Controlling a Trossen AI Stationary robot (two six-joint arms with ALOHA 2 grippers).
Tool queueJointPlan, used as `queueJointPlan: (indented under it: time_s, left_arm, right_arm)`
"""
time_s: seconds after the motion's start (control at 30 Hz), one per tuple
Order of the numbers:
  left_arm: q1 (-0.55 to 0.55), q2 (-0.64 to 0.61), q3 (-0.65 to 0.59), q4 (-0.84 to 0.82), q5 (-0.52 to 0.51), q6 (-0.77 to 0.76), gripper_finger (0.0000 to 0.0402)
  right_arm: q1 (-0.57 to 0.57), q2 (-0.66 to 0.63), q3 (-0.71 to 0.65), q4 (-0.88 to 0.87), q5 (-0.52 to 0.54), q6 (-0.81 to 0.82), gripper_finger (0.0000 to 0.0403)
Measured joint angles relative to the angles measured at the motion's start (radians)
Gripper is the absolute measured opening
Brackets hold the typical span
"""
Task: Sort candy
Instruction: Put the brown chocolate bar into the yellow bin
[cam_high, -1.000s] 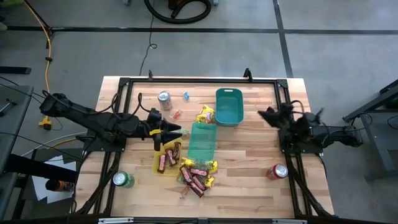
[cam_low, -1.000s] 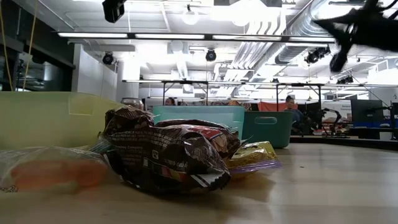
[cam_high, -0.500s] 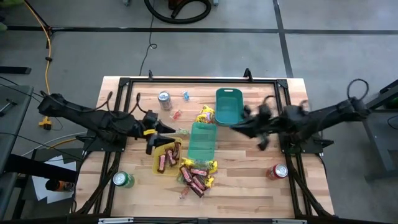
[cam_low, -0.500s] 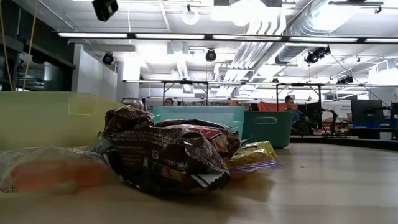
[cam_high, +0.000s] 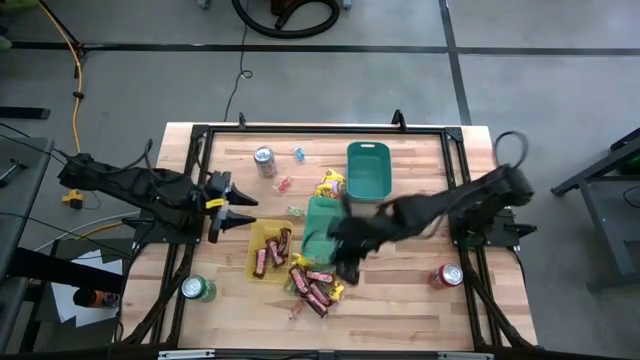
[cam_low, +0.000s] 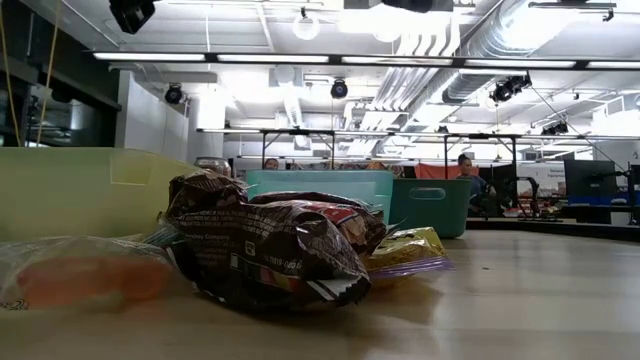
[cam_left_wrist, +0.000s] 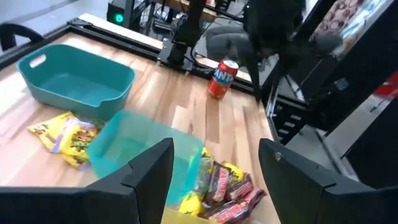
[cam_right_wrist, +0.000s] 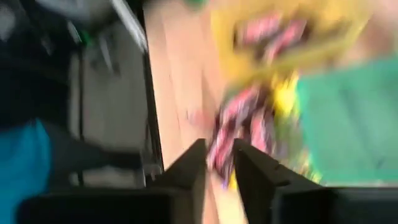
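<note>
Right gripper (cam_high: 345, 262) hangs blurred over the candy pile (cam_high: 315, 285) at the near end of the teal tray (cam_high: 325, 226), fingers narrowly parted with nothing visibly held; left gripper (cam_high: 235, 207) waits half open and empty beside the yellow tray (cam_high: 252, 262). Both teal trays look empty, including the far teal tray (cam_high: 368, 170); yellow tray holds red-brown bars (cam_high: 272, 250). Motion blur hides the right gripper's fingertips.

Even overhead light falls bright and nearly shadowless on the table (cam_high: 400, 300). The right arm (cam_high: 430, 212) smears into a dark streak of motion blur, and its wrist view is blurred throughout, the candy (cam_right_wrist: 245, 130) ahead of the jaws reduced to red and yellow smudges. Ceiling strip lights (cam_low: 300, 57) glare white at table level, where the nearest wrappers (cam_low: 265, 250) sit slightly soft.
</note>
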Motion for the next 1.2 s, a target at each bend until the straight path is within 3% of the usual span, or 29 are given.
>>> queueJointPlan:
  time_s: [0.13,0.3,0.53,0.87,0.97,1.1,1.2]
  left_arm:
    - [0.0,-0.005,0.0,-0.048,-0.027,0.012,0.0222]
    - [0.0,0.006,0.0,-0.097,-0.098,0.011,0.0222]
    - [0.0,0.012,0.0,-0.093,-0.114,0.008,0.0222]
    - [0.0,0.012,0.0,-0.094,-0.182,0.001,0.0222]
    - [0.0,0.012,0.0,-0.093,-0.201,0.001,0.0222]
    - [0.0,0.012,0.0,-0.093,-0.209,0.001,0.0222]
    - [0.0,0.012,0.0,-0.093,-0.21,0.001,0.0222]
  right_arm:
    - [0.089,0.164,0.107,-0.12,0.008,-0.009,0.0153]
    - [0.135,0.338,0.214,-0.195,0.123,-0.081,0.0212]
    - [0.132,0.504,0.313,-0.236,0.238,-0.164,0.0223]
    - [0.132,0.592,0.325,-0.298,0.33,-0.166,0.0171]
    - [0.132,0.59,0.325,-0.313,0.343,-0.167,0.0122]
    - [0.132,0.561,0.366,-0.398,0.343,-0.198,0.0017]
    - [0.131,0.529,0.422,-0.463,0.375,-0.204,0.0009]
